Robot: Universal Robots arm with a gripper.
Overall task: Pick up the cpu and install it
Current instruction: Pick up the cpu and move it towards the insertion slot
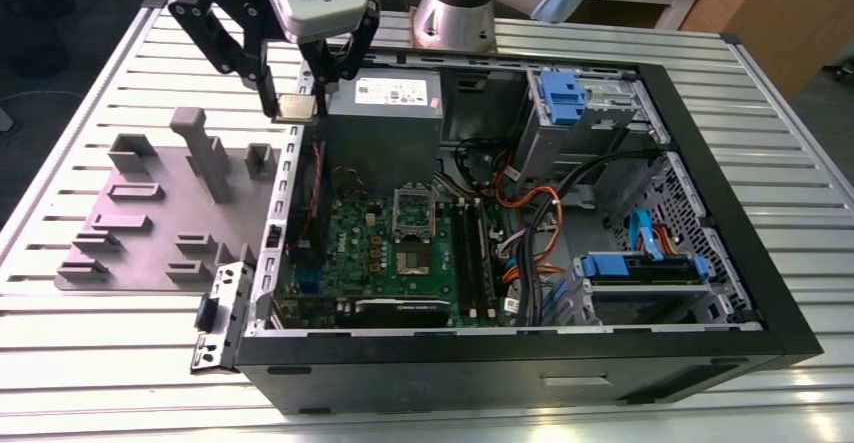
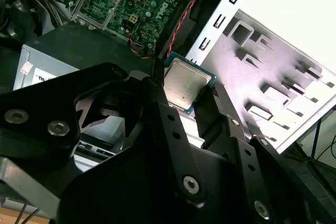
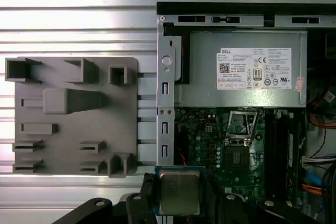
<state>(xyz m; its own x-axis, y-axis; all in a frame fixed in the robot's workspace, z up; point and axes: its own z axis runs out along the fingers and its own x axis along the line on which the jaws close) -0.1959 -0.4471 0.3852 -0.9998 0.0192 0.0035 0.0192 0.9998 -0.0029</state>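
The cpu (image 1: 296,109), a small square chip with a silvery top, hangs in the air between my fingers, and my gripper (image 1: 298,103) is shut on it. It hovers over the open computer case's wall on the exterior view's left, beside the grey power supply (image 1: 380,113). Both wrist views show the cpu (image 2: 184,83) (image 3: 179,191) clamped by its edges between the black fingers (image 3: 148,192). The green motherboard (image 1: 380,253) lies in the case, its socket (image 1: 416,255) (image 3: 239,156) uncovered with the silver frame (image 3: 242,123) swung up.
A grey fixture plate (image 1: 160,213) with raised blocks lies on the slatted table, to the exterior view's left of the case. Orange and black cables (image 1: 534,223), blue drive brackets (image 1: 641,263) and memory slots (image 1: 474,248) crowd the case beside the socket.
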